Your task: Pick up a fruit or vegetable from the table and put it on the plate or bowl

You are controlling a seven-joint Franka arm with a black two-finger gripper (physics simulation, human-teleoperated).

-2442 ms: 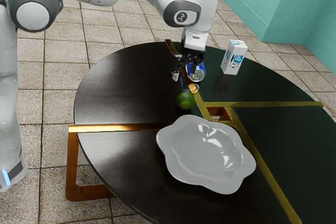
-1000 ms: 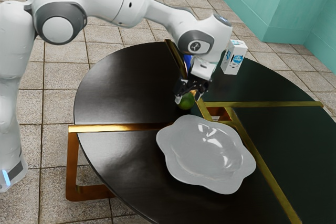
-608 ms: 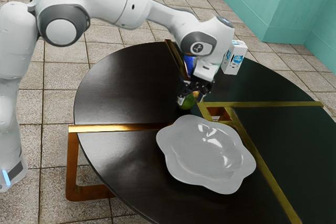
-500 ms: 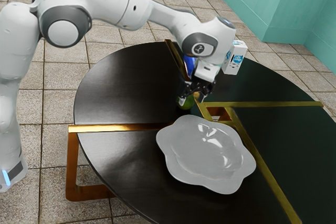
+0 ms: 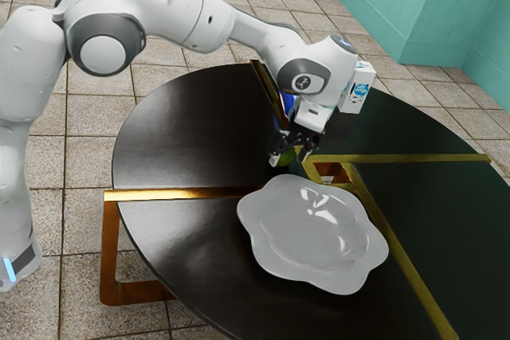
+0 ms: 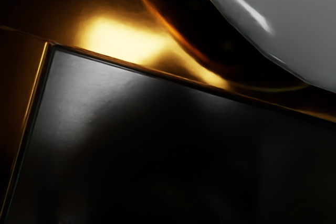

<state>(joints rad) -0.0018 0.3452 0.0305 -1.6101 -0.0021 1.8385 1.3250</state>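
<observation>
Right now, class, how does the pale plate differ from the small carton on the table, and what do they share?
The plate is wide, low and scallop-edged; the carton is a narrow, upright box. The plate is plain pale grey; the carton is white with blue print. Both stand on the dark table, apart from each other.

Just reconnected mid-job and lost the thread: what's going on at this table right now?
The Franka arm is reaching across the black, gold-trimmed table, with its gripper lowered right at a small round green fruit. The fruit sits on the tabletop, just beyond the far rim of the white scalloped plate, and is not yet on it. A milk carton stands farther back, apart from the action.
</observation>
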